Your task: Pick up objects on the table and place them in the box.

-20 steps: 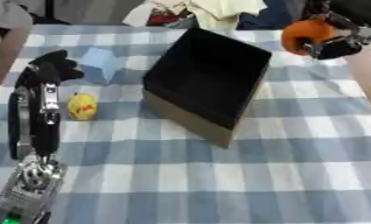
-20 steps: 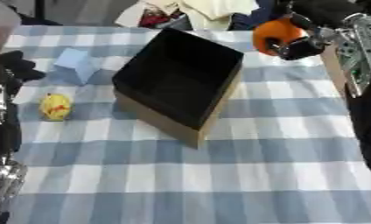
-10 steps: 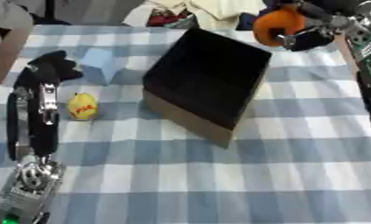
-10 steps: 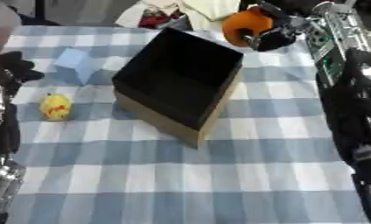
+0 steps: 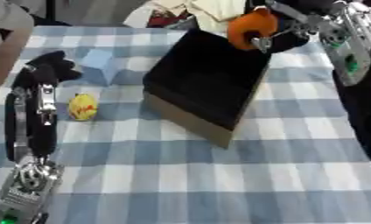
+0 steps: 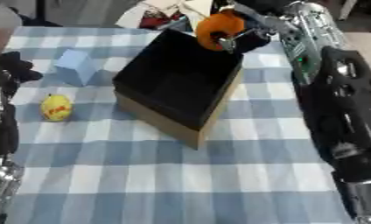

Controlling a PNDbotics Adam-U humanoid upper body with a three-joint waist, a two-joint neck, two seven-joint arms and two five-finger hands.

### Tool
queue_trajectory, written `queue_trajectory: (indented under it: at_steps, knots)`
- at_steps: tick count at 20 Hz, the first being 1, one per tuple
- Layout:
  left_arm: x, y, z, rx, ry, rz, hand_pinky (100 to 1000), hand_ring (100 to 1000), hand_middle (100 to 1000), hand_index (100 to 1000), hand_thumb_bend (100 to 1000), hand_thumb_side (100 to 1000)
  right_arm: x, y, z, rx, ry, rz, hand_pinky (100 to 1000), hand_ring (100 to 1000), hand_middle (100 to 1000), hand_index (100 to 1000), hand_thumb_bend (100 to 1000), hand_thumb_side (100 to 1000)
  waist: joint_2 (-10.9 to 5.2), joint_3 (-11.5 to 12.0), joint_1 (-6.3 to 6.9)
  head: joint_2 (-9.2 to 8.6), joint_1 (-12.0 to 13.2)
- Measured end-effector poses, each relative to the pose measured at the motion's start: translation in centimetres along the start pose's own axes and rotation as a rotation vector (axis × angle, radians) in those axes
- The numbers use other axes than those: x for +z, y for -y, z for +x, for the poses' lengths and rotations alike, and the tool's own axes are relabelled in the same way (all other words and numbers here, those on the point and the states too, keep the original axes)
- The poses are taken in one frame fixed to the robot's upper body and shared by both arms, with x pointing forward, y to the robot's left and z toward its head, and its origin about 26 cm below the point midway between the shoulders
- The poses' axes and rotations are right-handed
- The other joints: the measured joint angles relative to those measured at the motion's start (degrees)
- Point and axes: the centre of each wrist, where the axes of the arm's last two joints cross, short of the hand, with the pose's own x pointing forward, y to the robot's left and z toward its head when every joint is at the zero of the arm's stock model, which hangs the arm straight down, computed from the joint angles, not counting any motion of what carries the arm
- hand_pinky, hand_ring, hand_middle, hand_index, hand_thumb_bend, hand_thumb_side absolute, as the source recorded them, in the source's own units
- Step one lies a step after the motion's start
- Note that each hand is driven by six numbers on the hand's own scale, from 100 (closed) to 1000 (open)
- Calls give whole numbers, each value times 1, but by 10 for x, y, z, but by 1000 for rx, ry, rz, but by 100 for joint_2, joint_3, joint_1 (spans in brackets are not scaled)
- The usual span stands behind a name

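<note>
My right hand (image 5: 284,33) is shut on an orange round object (image 5: 250,27) and holds it over the far right corner of the black open box (image 5: 208,83), which stands in the middle of the table. A yellow rounded object (image 5: 83,106) with a red mark lies left of the box. Behind it stands a light blue block (image 5: 103,71). My left hand (image 5: 47,70) hovers at the left with curled fingers, close to the blue block and to the left of the yellow object, holding nothing.
The table carries a blue and white checked cloth (image 5: 204,175). A heap of cloth and papers (image 5: 188,8) lies at the far edge behind the box. My right arm (image 6: 338,113) runs down the right side.
My right hand has carried the orange object leftwards from the far right of the table to above the box's far corner. The left arm has stayed put.
</note>
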Motion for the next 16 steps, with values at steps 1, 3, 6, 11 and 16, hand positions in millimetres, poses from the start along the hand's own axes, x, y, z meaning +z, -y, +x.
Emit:
queue_trajectory:
  at_steps: [1, 3, 6, 11, 16]
  knots:
    - [0, 0, 0, 0, 0, 0, 663, 571, 576, 743, 100, 790, -3, -1, 3, -4, 11, 5, 792, 830, 641, 626, 100, 164, 0, 3, 0, 0, -3]
    - [0, 0, 0, 0, 0, 0, 663, 571, 576, 742, 100, 790, -7, -3, 8, -10, 31, 13, 794, 832, 639, 627, 100, 166, 0, 5, 0, -1, -7]
    - [-1, 0, 0, 1, 2, 0, 663, 571, 576, 742, 100, 790, -13, -5, 15, -22, 65, 23, 798, 836, 637, 630, 100, 170, 0, 5, 1, -2, -20]
    - [-2, 1, 1, 3, 5, -1, 663, 571, 577, 742, 100, 790, -20, -10, 23, -44, 100, 46, 805, 842, 637, 636, 100, 177, 1, 24, 1, -3, -28]
    - [-2, 1, 1, 3, 5, -1, 663, 571, 577, 742, 100, 791, -24, -23, 29, -68, 119, 96, 830, 868, 676, 670, 100, 189, 10, 61, 0, -5, -30]
